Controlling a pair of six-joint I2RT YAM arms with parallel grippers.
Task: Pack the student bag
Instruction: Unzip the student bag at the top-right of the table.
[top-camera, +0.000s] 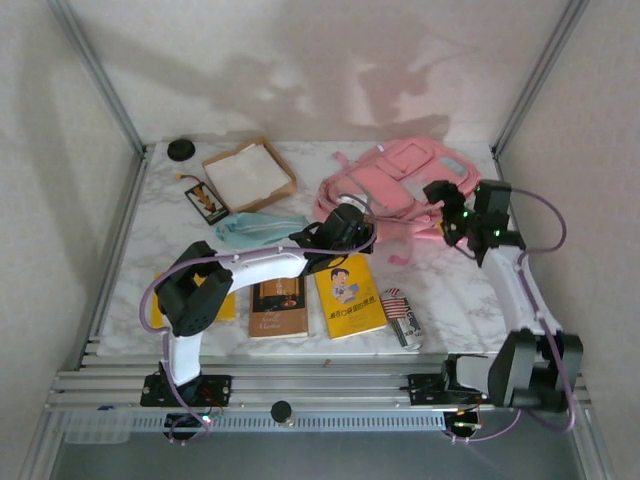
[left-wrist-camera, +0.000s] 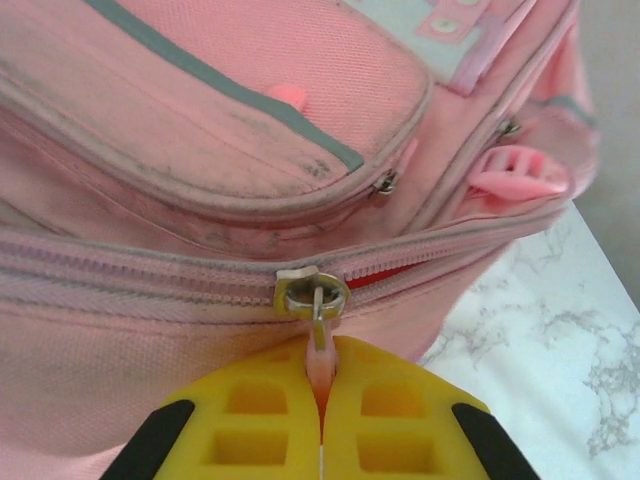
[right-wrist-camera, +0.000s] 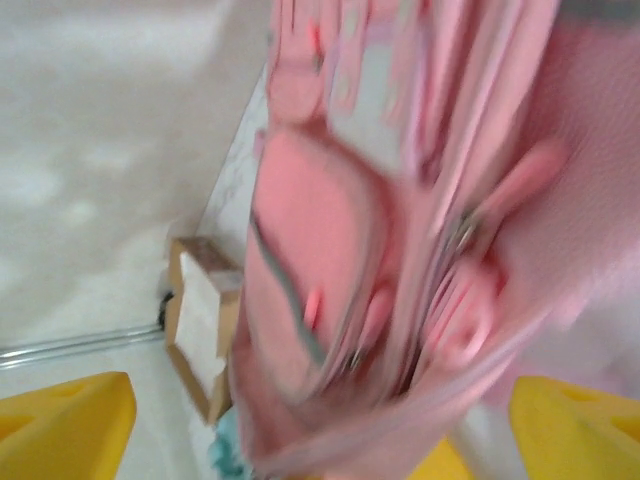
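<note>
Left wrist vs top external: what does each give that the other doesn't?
Left wrist: close-up of the zip pull pinched in the shut left claw, with the slider on a partly open zip.
Top external: layout of the books, box and pouch, and the right claw at the bag.
Both: the pink bag with the left claw at its near edge.

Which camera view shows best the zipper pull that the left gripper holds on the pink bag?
The left wrist view: the zipper pull is sharp and central, pinched by the shut left gripper. In the top external view the student bag is small and the pull too small to tell. The right wrist view blurs the bag.
</note>
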